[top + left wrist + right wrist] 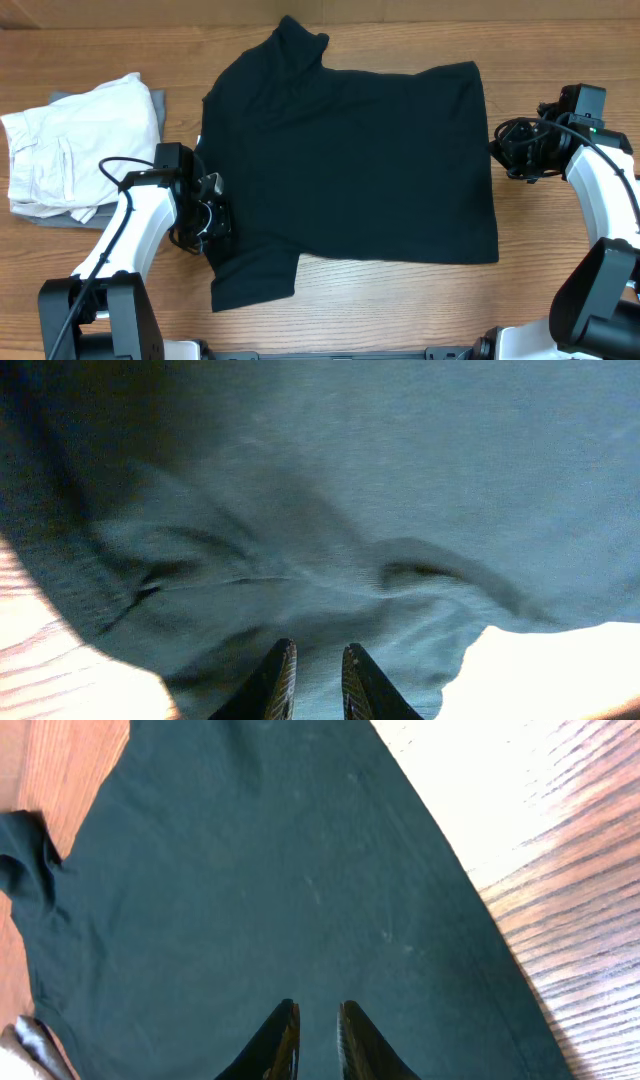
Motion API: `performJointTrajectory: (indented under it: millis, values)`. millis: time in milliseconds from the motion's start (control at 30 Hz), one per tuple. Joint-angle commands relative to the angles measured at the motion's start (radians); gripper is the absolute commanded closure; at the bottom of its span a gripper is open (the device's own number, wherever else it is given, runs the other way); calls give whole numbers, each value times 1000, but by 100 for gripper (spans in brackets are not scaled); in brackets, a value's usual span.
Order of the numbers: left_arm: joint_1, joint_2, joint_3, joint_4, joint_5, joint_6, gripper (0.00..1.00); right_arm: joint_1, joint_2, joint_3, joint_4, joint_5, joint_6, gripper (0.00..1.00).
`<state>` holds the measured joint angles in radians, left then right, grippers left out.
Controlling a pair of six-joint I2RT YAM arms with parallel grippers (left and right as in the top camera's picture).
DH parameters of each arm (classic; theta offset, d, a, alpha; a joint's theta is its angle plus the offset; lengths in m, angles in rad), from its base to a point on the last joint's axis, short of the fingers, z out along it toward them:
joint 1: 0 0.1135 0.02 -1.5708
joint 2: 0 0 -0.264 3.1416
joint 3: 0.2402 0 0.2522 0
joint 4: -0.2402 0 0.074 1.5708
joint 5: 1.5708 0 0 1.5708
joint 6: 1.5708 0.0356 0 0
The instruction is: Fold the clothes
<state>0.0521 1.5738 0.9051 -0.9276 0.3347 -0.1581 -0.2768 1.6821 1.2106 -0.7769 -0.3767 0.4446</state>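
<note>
The clothes are a black T-shirt [350, 160] spread flat on the wooden table, neck to the left and hem to the right. My left gripper [212, 215] sits at the shirt's left edge beside the near sleeve. In the left wrist view its fingers [315, 665] stand almost together on wrinkled fabric [300, 570], not yet pinching the shirt. My right gripper [500, 150] is at the hem on the right. In the right wrist view it [318, 1025] hovers over smooth fabric [250, 870] with a narrow gap between the jaws and nothing held.
A folded off-white garment [75, 145] lies at the left on a grey item [160, 105], close to my left arm. Bare wood [580, 920] shows to the right of the hem and along the front edge [400, 310].
</note>
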Motion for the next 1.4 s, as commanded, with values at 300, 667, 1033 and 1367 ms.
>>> performJointTrajectory:
  millis: [300, 667, 1033, 1367]
  values:
    - [-66, 6, 18, -160, 218, 145, 54, 2, -14, 6, -22, 19, -30, 78]
    - [-365, 6, -12, -149, -100, -168, 43, 2, -14, 6, -41, 24, -34, 72]
    - [-413, 6, -177, -109, -207, -402, 40, 2, -14, 6, -49, 27, -53, 71]
    - [-419, 6, -204, -76, -204, -427, 56, 2, -14, 6, -53, 27, -53, 71]
